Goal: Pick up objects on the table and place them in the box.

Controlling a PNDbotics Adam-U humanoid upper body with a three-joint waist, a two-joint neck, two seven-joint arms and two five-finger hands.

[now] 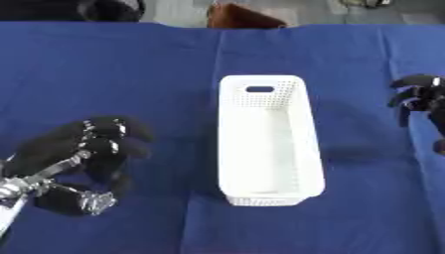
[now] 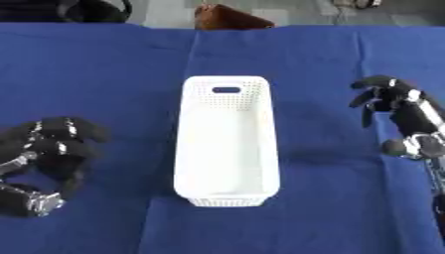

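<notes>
I note both my left hand [image 1: 83, 149] and right hand [image 2: 396, 106] are black-fingered, with silver metal joints and wrist fittings.

table: blue cloth [image 1: 130, 74] | floor: grey [image 1: 178, 10] | brown object [image 1: 239, 17] beyond

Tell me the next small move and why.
Probably hold both hands where they are. The box looks empty, and no loose object shows on the blue cloth. The left hand and right hand hang at either side, holding nothing.
</notes>
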